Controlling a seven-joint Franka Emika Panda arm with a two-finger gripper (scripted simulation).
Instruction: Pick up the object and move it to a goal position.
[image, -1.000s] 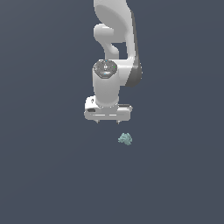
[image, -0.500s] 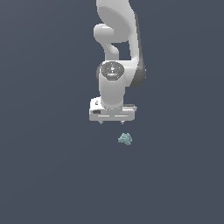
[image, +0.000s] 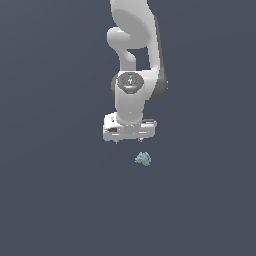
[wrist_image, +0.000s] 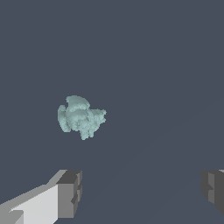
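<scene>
While my gripper hovers with jaws spread wide and holding nothing, the object lies on the bench just beside it, so grasping and moving both remain.

A flat, featureless slate-grey worktop is filling both views edge to edge, with soft, even light falling across it and casting hardly any shadow.
</scene>
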